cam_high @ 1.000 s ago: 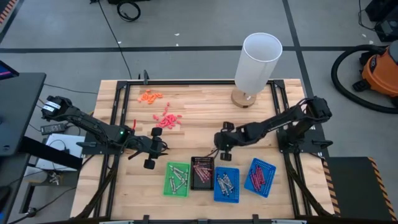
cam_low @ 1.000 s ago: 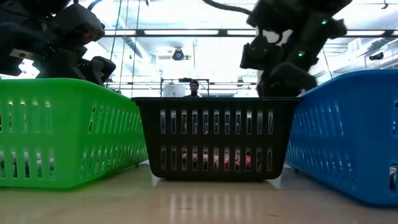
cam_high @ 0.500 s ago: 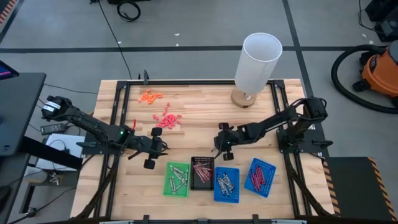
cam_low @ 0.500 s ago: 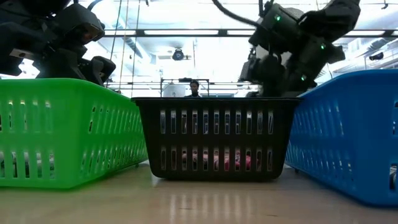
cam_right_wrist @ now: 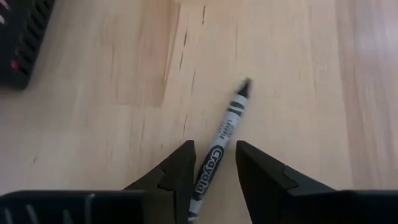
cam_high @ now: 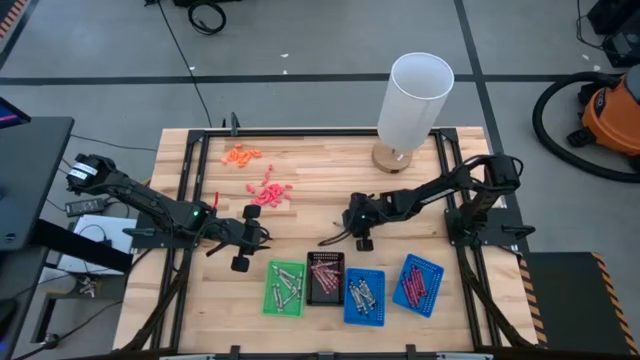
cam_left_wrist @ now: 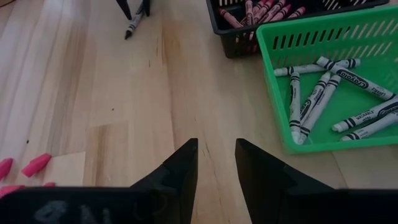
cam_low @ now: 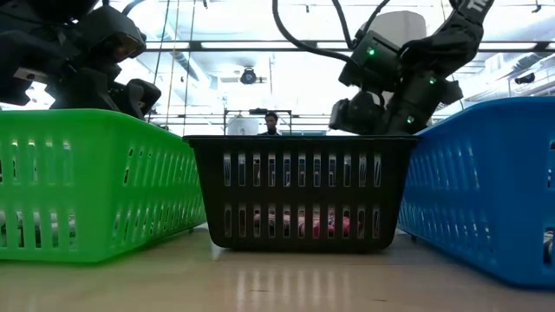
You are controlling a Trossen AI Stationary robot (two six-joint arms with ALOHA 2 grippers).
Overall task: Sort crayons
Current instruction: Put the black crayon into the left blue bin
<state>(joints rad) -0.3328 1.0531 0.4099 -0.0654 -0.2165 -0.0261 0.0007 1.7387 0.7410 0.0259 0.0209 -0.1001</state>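
Crayon [cam_right_wrist: 219, 144] runs between right hand [cam_right_wrist: 214, 163] fingers, its lower end hidden.

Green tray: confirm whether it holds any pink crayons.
No: the green tray holds only grey crayons; the pink ones lie in the black tray.

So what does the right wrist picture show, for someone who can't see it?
A grey paper-wrapped crayon sits between the right gripper's two dark fingers, its dark tip pointing away over the pale wooden table. A black slotted plastic basket shows at one corner.

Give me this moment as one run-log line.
right gripper: jaws part open around grey crayon on bare table | left gripper: jaws open, empty, waiting beside green tray
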